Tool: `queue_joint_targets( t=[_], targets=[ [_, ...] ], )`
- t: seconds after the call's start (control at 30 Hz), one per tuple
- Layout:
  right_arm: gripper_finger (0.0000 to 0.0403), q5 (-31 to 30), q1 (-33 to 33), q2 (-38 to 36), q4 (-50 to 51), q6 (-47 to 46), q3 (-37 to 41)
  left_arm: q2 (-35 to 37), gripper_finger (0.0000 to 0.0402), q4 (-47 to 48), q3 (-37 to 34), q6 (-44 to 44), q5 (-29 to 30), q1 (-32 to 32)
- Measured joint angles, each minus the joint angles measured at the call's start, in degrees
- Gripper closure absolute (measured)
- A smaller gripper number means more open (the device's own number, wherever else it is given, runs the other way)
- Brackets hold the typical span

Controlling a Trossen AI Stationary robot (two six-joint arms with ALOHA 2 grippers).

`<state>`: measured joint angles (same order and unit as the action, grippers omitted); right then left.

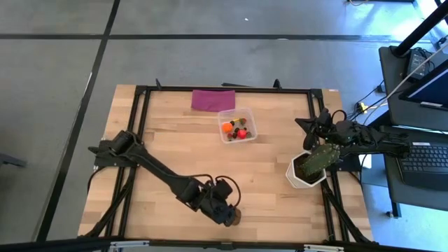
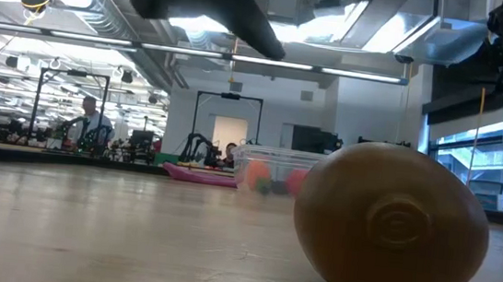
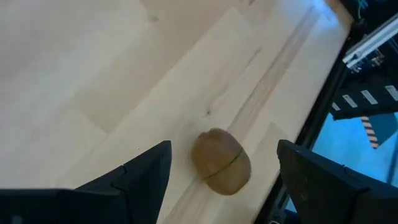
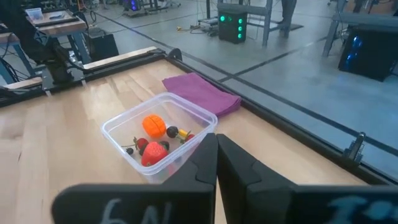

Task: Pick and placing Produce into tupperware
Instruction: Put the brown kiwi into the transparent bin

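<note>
high view: left hand (image 1: 229, 215) is seen low at the near edge of the wooden worktop (image 1: 175, 140), fingers spread apart w/ nothing clamped, hanging right over the brown oval lump (image 1: 233, 212). in the left wrist view the lump (image 3: 221, 162) is shown lying on the bare wood between the two dark fingers (image 3: 140, 174), not touched by either, close to the worktop's edge rail; a thin seam is seen round its middle. in the low view the lump (image 2: 391, 226) fills the foreground, resting on the wood, w/ the arm's dark shape above it.

the tupperware (image 1: 237, 126) is placed well apart from the lump, toward the far side of the worktop, just beside a flat purple cloth (image 1: 213, 99). inside it, per the right wrist view, an orange ball (image 4: 154, 126), a strawberry (image 4: 154, 153) and some tiny dark bits are held; the container wall (image 4: 118, 140) is clear. other red pieces inside can't be told apart.

right hand (image 4: 216, 163) is parked at the right side of the worktop, fingers pressed together & empty, next to a green cactus-like plant (image 1: 322, 158) in a white pot (image 1: 302, 175). a person (image 2: 94, 124) is seen far back in the room, low view.
</note>
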<state>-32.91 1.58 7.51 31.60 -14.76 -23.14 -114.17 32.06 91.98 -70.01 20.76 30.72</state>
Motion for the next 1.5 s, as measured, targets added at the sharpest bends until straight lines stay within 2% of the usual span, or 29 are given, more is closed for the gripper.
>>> queue_joint_targets(
  t=[0.23,0.47,0.8,1.5],
  targets=[
    [0.0394,-0.01,-0.02,0.00,0.02,0.00,0.00,-2.72,0.0121,-4.98,0.02,-2.63,-1.05,0.65],
    [0.0394,-0.02,-0.02,0.00,0.06,0.00,0.00,-4.08,0.0121,-5.54,-0.04,-3.36,-0.56,0.96],
    [0.0394,-0.04,-0.02,0.00,0.04,0.03,0.00,-9.27,0.0121,-9.92,0.02,-0.38,-2.44,0.91],
    [0.0394,-0.04,0.00,-0.02,-0.01,0.20,0.00,-9.82,0.0121,-10.93,0.02,-0.18,-3.93,0.46]
  ],
)
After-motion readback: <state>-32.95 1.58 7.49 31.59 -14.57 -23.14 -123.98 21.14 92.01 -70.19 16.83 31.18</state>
